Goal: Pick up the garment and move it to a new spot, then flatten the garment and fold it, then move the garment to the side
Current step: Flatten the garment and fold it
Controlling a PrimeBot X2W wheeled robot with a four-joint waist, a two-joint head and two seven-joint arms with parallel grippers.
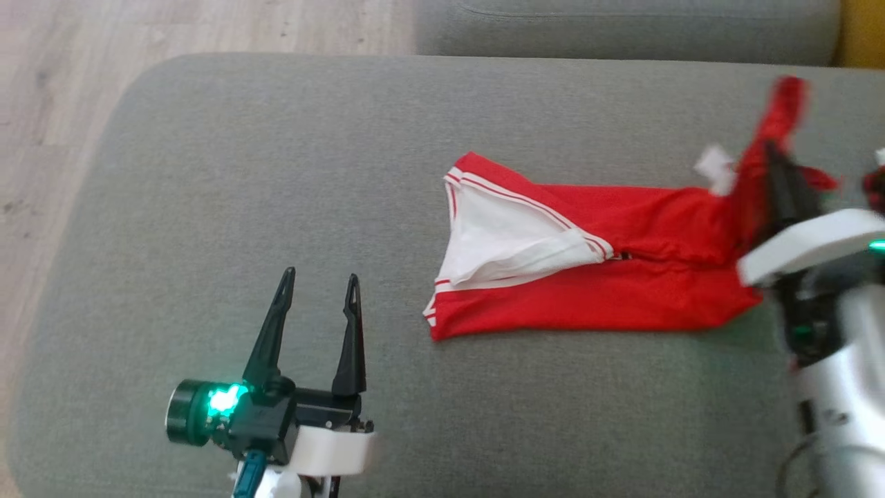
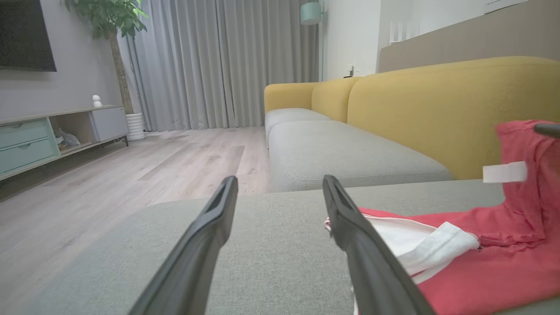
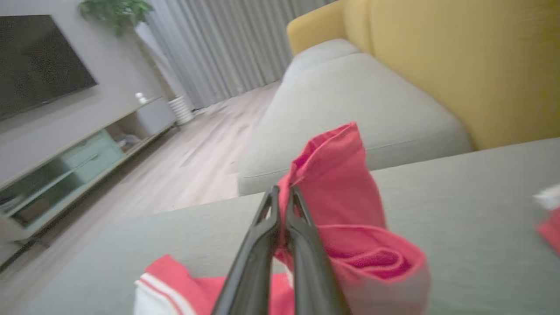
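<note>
Grey ottoman (image 1: 242, 173) in a living room, yellow sofa (image 2: 437, 109) behind it. The red garment (image 1: 588, 290) lies mostly flat on the ottoman's right half, with its white-lined opening facing left and its right end pulled up off the cushion. The right hand (image 3: 283, 190) is pinched tight on that raised end. The left hand (image 1: 321, 274) is spread wide, holding nothing, parked over bare cushion just left of the garment.

Looks like the folding step. Doing it well probably means carrying the raised end left and laying it evenly over the rest instead of dragging and bunching. Or the left hand could hold the near corner by the opening so it stays stretched.

The right wrist view shows cloth actually caught between the fingers, which the head view blurs. The left wrist view shows a white tag (image 2: 505, 172) on the raised bit. The head view gives the whole layout.
</note>
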